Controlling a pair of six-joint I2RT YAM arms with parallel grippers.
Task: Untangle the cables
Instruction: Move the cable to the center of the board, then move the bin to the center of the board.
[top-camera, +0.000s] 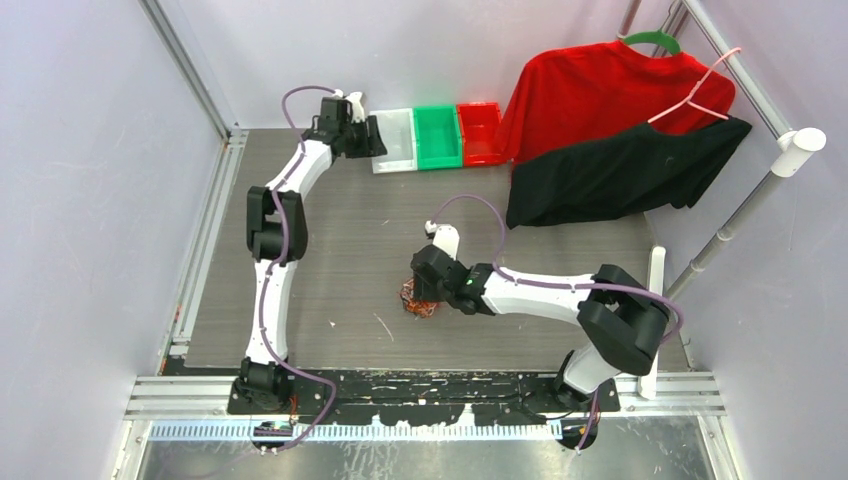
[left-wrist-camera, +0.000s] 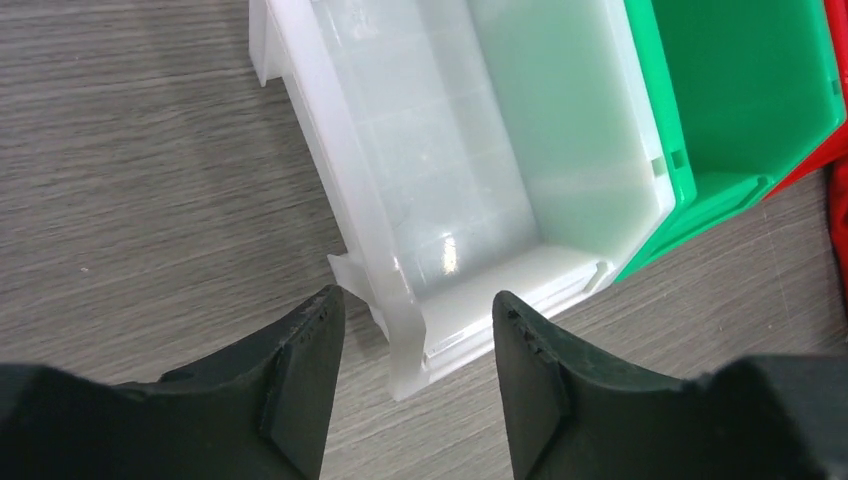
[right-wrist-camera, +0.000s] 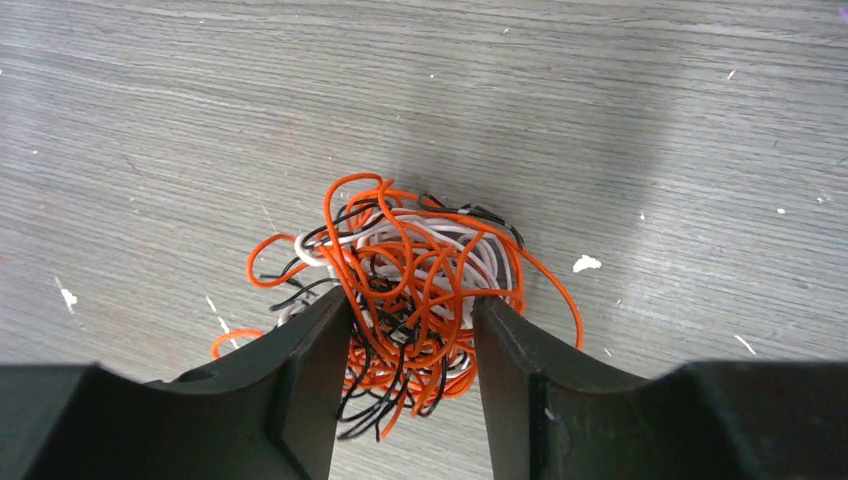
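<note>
Left arm (top-camera: 275, 225) stretches forward, left gripper (left-wrist-camera: 417, 298) parted, nothing between its fingers. Right arm (top-camera: 540, 290) folds inward, right gripper (right-wrist-camera: 412, 303) parted around tangled thin orange, black, white cables (right-wrist-camera: 400, 240).

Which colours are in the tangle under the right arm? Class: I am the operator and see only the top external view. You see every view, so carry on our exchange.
Observer: The right wrist view shows the cables are orange, black and white, all wound into one ball.
Operator: Is the right tool on them?
Observer: Yes. The right tool is half open around the ball's near part, with strands packed between its fingers and loops spilling out on both sides.
Operator: What about the left tool?
Observer: The left tool hangs open above the near end of the white bin, gripping nothing.
</note>
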